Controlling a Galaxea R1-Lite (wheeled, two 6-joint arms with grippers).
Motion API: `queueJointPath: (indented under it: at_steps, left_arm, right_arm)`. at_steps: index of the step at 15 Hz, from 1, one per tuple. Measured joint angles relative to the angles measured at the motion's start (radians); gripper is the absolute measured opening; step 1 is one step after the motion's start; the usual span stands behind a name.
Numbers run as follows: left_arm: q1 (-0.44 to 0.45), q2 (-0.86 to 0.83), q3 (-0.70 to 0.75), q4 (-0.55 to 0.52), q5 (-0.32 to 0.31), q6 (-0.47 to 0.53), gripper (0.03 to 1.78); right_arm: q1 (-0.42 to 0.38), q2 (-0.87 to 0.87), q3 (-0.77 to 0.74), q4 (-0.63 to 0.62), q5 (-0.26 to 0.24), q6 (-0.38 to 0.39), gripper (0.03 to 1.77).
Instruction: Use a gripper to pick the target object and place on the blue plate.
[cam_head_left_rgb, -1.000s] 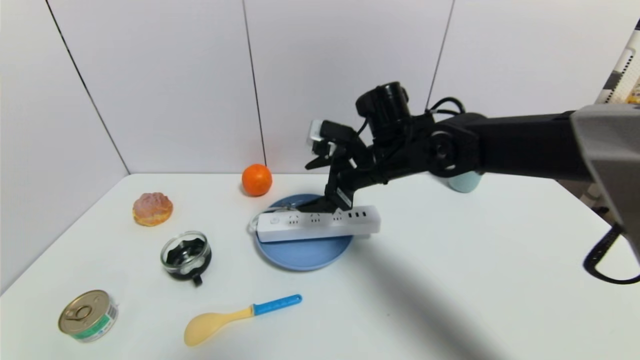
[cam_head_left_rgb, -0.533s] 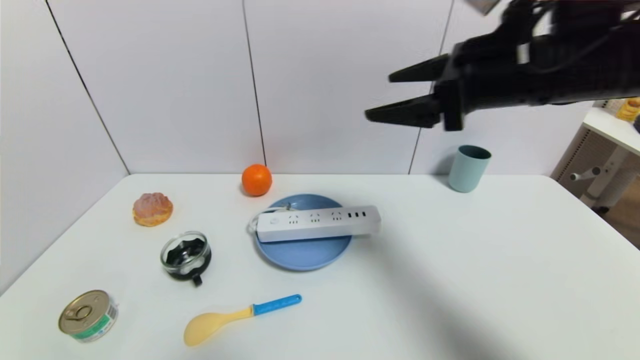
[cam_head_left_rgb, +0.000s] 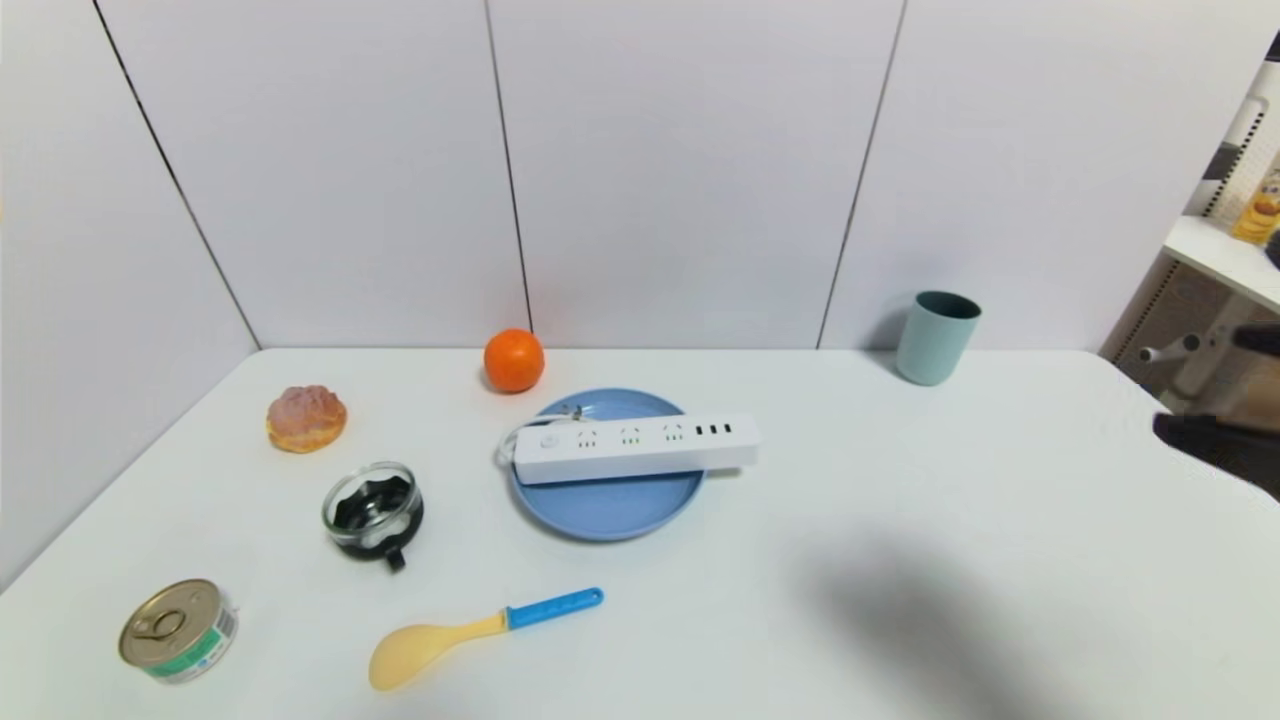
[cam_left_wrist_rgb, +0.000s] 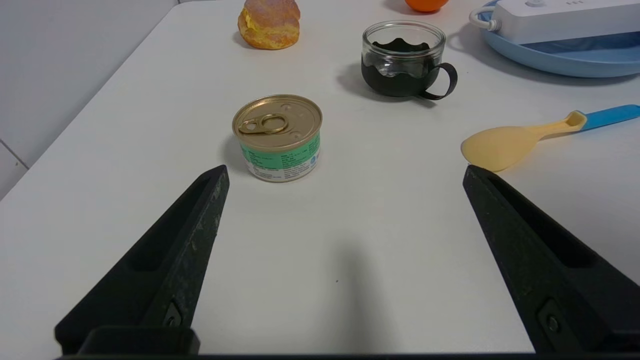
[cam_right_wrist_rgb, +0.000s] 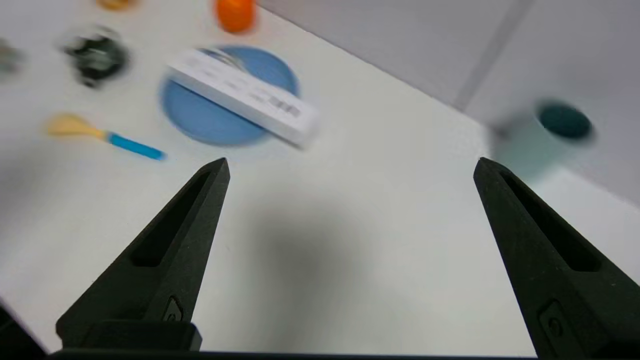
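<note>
Long white plastic power strip (cam_head_left_rgb: 636, 448) lying across round matte blue plate (cam_head_left_rgb: 608, 510) at frame centre, smooth white tabletop (cam_head_left_rgb: 900, 480), pale panelled walls, right end effector (cam_right_wrist_rgb: 350, 167) spread above tabletop, left end effector (cam_left_wrist_rgb: 345, 172) spread, parked low.

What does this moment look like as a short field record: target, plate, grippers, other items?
target: long white rectangular power strip lying across the plate, its USB end overhanging the rim
plate: round light-blue plate on the white table
right gripper: open, empty, at the table's right edge
left gripper: open, empty, low over the table near the gold-lidded tin can
other items: orange, teal cup, pastry bun, glass cup with black base, yellow spoon with blue handle
</note>
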Motion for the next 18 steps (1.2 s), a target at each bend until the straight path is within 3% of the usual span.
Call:
queueJointPath:
  at_steps: [2, 3, 4, 7, 10, 13, 18]
  left_arm:
    - [0.0, 0.0, 0.0, 0.0, 0.0, 0.0, 1.69]
    - [0.0, 0.0, 0.0, 0.0, 0.0, 0.0, 1.69]
    - [0.0, 0.0, 0.0, 0.0, 0.0, 0.0, 1.69]
    - [0.0, 0.0, 0.0, 0.0, 0.0, 0.0, 1.69]
    - [0.0, 0.0, 0.0, 0.0, 0.0, 0.0, 1.69]
    - [0.0, 0.0, 0.0, 0.0, 0.0, 0.0, 1.69]
    - [0.0, 0.0, 0.0, 0.0, 0.0, 0.0, 1.69]
  right_arm:
    - [-0.044, -0.162, 0.201, -0.029, -0.214, 0.026, 1.69]
    - [-0.063, -0.238, 0.291, -0.052, -0.293, 0.05, 1.69]
    - [-0.08, -0.315, 0.387, -0.081, -0.325, 0.088, 1.69]
    - [-0.111, -0.517, 0.623, -0.14, -0.276, 0.185, 1.69]
    - [-0.134, -0.699, 0.796, -0.152, -0.263, 0.196, 1.69]
    - [-0.146, -0.856, 0.851, -0.161, -0.254, 0.191, 1.69]
    - [-0.151, -0.929, 0.863, -0.164, -0.264, 0.226, 1.69]
